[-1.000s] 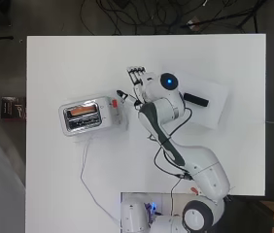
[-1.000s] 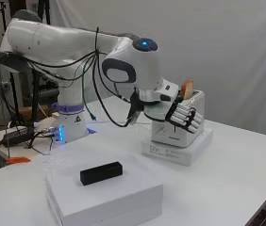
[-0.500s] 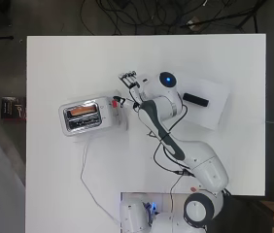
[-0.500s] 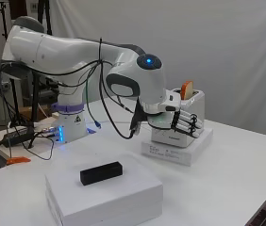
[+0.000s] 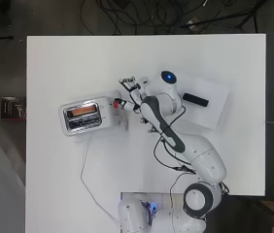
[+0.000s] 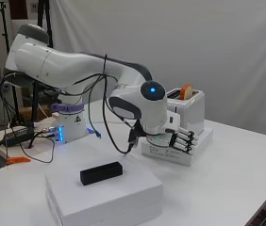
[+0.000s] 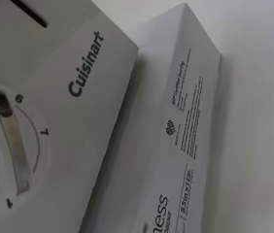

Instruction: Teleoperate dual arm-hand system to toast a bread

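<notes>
One slice of bread (image 6: 186, 91) sticks up out of the white toaster (image 5: 86, 116), which stands on a flat white box (image 6: 178, 149) near the middle of the table (image 5: 69, 63). A second ago the hand (image 6: 180, 140) was higher, up beside the toaster's top. Now it has dropped low, down by the box at the toaster's end. That looks like it is going for the lever or the dial (image 7: 8, 145), so the bread can go down and get hot. The fingers (image 5: 127, 82) look a bit bent and hold nothing. I cannot see if they touch the toaster. The arm hides the toaster's front in the side view. The wrist view shows only part of the dial.
</notes>
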Controlling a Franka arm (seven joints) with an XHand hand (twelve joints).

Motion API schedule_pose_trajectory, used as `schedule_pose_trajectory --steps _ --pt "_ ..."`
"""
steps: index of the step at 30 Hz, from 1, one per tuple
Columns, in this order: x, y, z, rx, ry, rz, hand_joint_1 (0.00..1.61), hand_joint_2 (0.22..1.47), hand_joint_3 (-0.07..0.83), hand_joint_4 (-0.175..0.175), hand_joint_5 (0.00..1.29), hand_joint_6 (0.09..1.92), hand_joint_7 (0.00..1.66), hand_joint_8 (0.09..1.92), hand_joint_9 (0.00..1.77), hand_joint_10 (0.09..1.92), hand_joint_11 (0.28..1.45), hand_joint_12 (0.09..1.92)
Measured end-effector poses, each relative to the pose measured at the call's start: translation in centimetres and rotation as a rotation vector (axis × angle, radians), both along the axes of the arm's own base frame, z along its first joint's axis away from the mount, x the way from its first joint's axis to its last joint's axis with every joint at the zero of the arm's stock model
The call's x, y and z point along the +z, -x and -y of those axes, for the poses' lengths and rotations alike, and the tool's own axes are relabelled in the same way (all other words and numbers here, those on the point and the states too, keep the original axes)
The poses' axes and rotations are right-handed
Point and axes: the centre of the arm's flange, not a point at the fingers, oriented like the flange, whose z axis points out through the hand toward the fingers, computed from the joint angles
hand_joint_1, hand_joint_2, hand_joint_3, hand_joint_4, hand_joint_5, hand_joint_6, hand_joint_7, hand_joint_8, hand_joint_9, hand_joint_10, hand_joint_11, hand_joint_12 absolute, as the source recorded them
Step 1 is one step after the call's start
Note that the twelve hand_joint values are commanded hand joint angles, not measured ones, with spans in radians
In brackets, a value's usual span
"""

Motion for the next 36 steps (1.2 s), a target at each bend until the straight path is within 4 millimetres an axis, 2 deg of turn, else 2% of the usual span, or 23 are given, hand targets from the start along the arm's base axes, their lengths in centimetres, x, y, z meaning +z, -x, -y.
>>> schedule_pose_trajectory --steps 3,7,10,12,14,16,21,23,25,28,33,35,36 --pt "-0.8 0.2 0.2 0.067 -0.025 -0.008 0.25 1.06 -0.020 -0.156 0.16 0.09 0.28 0.09 0.44 0.09 0.44 0.09" --pt "-2.9 0.4 1.2 0.063 -0.003 -0.105 0.33 0.98 -0.010 -0.166 0.11 0.09 0.27 0.09 0.47 0.09 0.49 0.09" --pt "-4.2 0.4 1.0 0.074 0.027 -0.135 0.35 0.96 -0.006 -0.162 0.09 0.09 0.27 0.09 0.47 0.09 0.50 0.09" --pt "-4.3 0.3 1.2 0.071 0.033 -0.137 0.31 1.01 0.006 -0.162 0.09 0.09 0.29 0.09 0.50 0.09 0.53 0.09" --pt "-3.8 0.2 1.7 0.056 0.004 -0.127 0.20 1.11 0.021 -0.160 0.10 0.09 0.30 0.09 0.51 0.09 0.54 0.09" --pt "-2.3 0.1 2.5 0.017 -0.016 -0.104 0.10 1.16 0.014 -0.154 0.13 0.09 0.30 0.09 0.47 0.09 0.51 0.09" --pt "1.4 0.3 3.7 -0.070 0.030 -0.039 0.02 1.17 -0.001 -0.140 0.18 0.09 0.28 0.09 0.40 0.09 0.45 0.09" --pt "2.8 0.2 3.7 -0.067 0.044 -0.012 0.00 1.15 -0.011 -0.145 0.19 0.09 0.26 0.09 0.38 0.09 0.45 0.09" --pt "4.8 0.1 2.8 -0.001 0.022 0.042 0.08 1.07 -0.011 -0.158 0.15 0.09 0.23 0.09 0.36 0.09 0.44 0.09" --pt "6.6 -0.1 0.7 0.113 0.030 0.099 0.17 0.99 -0.015 -0.168 0.13 0.09 0.22 0.09 0.35 0.09 0.44 0.09" --pt "7.8 -1.5 -4.1 0.269 0.173 0.097 0.10 0.90 -0.010 -0.175 0.14 0.09 0.31 0.09 0.48 0.09 0.51 0.09" --pt "8.0 -2.5 -5.4 0.303 0.224 0.090 0.11 0.86 -0.014 -0.175 0.14 0.09 0.32 0.09 0.50 0.09 0.52 0.09" --pt "7.9 -2.9 -5.7 0.313 0.239 0.083 0.11 0.85 -0.012 -0.175 0.19 0.09 0.34 0.09 0.52 0.09 0.52 0.09"
